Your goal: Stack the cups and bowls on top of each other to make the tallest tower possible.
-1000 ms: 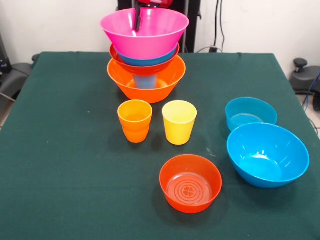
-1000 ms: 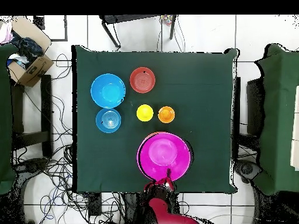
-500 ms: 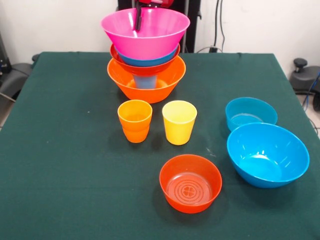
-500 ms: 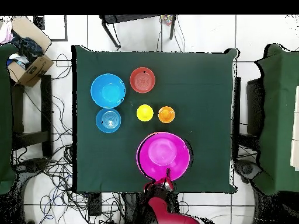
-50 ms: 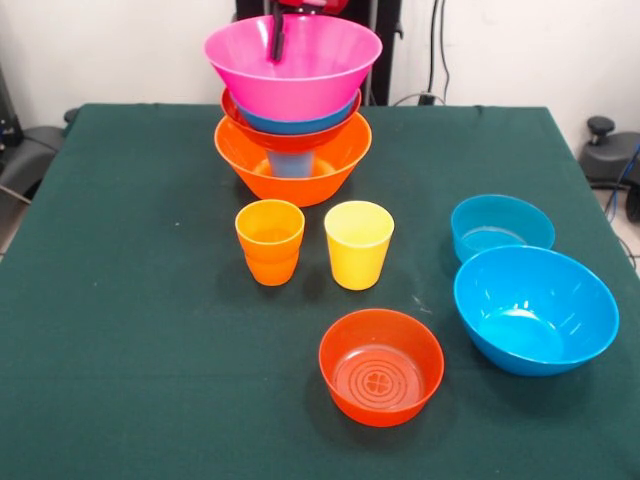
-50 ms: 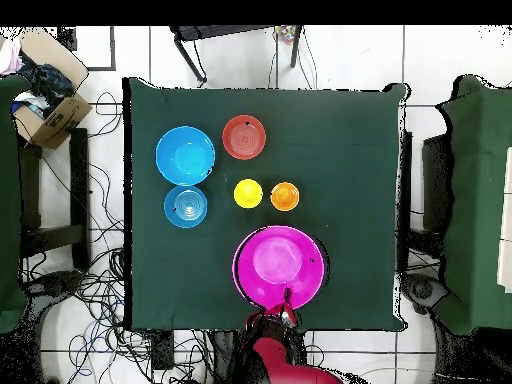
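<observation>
The tower stands at the back of the table: a big orange bowl at the base, a blue cup standing inside it, then a red-orange bowl and a blue bowl. On top sits the big pink bowl. My gripper is shut on its far rim, with one finger inside. An orange cup and a yellow cup stand upright in front of the tower. Loose on the cloth are a red-orange bowl, a large blue bowl and a smaller blue bowl.
The green-clothed table holds everything. From above, a cardboard box sits on the floor off one corner, and cables lie around the table. Dark chairs flank the sides.
The pink bowl has crept slightly to the right and upward in the front view, with my gripper still on its rim. Nothing else has moved.
</observation>
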